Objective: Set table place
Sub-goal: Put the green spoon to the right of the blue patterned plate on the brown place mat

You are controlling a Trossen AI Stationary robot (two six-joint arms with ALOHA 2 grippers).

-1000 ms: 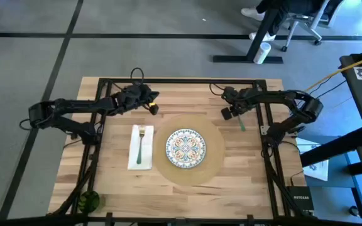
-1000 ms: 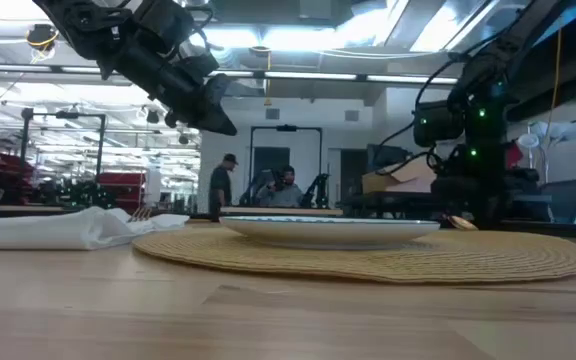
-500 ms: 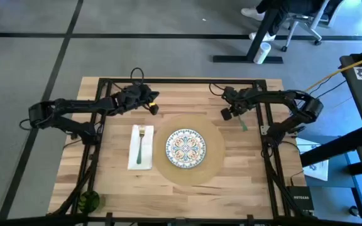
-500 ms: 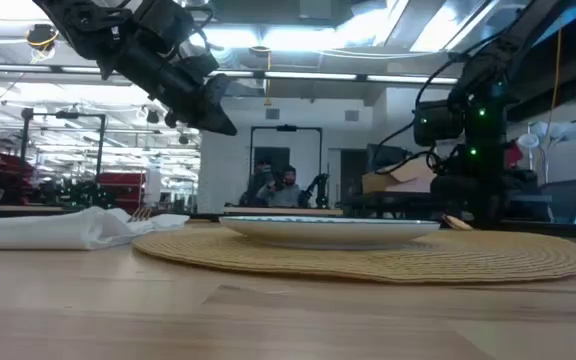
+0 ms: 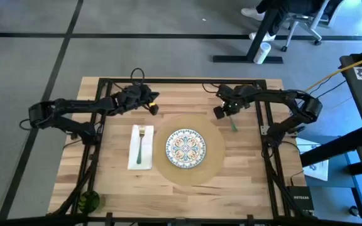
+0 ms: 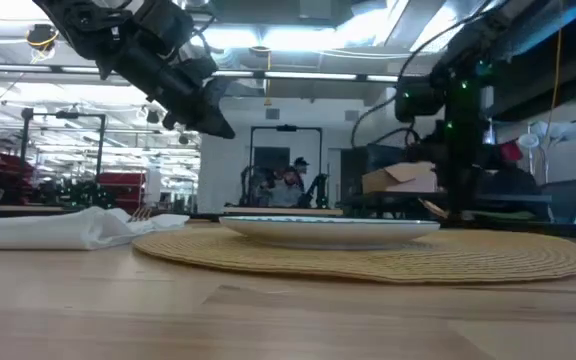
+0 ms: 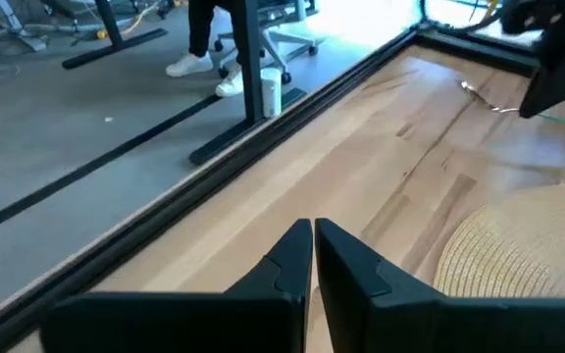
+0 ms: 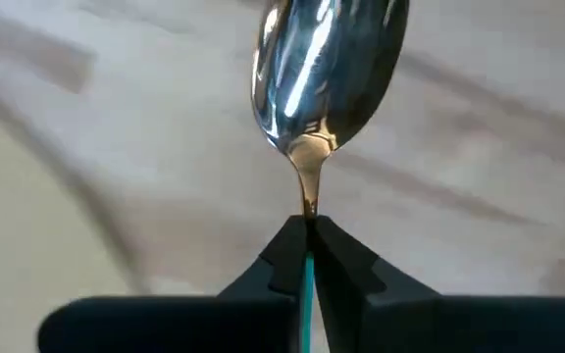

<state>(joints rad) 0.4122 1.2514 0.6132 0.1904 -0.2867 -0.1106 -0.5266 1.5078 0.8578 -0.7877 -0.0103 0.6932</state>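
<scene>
The right end effector (image 5: 220, 112), clenched on a green-handled metal spoon (image 8: 327, 69), has shifted inward toward the round tan placemat (image 5: 215, 135), nearing placement.

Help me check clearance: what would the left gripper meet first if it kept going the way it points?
Probably bare table. The left gripper, shut, points along open wood; the placemat lies off to one side. The black frame edge is farther on.

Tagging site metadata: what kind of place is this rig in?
Likely a robotics lab or open workshop: grey concrete floor with office chair beyond the table, equipment racks and people behind.
</scene>
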